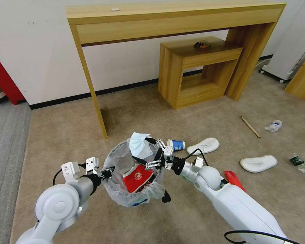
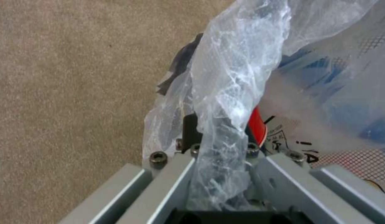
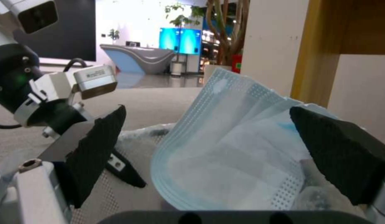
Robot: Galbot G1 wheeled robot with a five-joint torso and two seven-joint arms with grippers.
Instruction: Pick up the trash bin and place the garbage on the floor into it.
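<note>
Right now my left gripper (image 1: 106, 173) is clamped on the bagged rim of the trash bin (image 1: 134, 195), holding it over the floor (image 1: 193, 217). My right arm reaches across, right gripper (image 1: 149, 152) spread wide above the bin, a blue face mask (image 3: 229, 149) lying loose between its pads (image 3: 97, 152).

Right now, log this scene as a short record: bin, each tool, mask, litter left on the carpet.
bin: trash bin lifted, held at its rim; red cup inside
left tool: shut on bin rim and bag
right tool: open above the bin
face mask: between the open fingers, at the bin's far rim
left on floor: blue cup, two slippers, stick, bottle
</note>
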